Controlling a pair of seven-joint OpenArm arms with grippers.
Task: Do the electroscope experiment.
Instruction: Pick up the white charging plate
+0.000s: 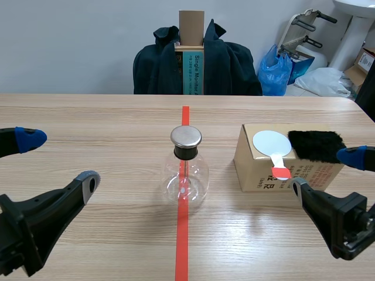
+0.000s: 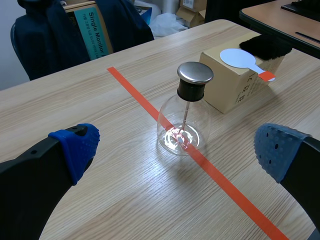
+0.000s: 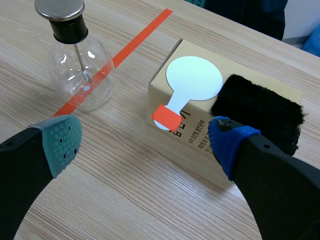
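Observation:
A clear glass flask electroscope (image 1: 185,171) (image 2: 183,122) (image 3: 79,65) with a metal cap stands on the red tape line at the table's middle. To its right a cardboard box (image 1: 258,170) (image 2: 232,90) (image 3: 195,127) carries a white round paddle with a red handle (image 1: 273,146) (image 2: 241,59) (image 3: 192,80) and a black fur pad (image 1: 315,144) (image 2: 265,45) (image 3: 260,110). My left gripper (image 1: 55,161) (image 2: 172,150) is open, left of the flask. My right gripper (image 1: 328,172) (image 3: 142,142) is open, just in front of the box.
A chair draped with a dark jacket (image 1: 196,61) and holding a boxed item stands behind the table's far edge. Blue bags (image 1: 281,70) and other clutter lie at the back right. A second table's edge (image 2: 280,15) shows beyond the box.

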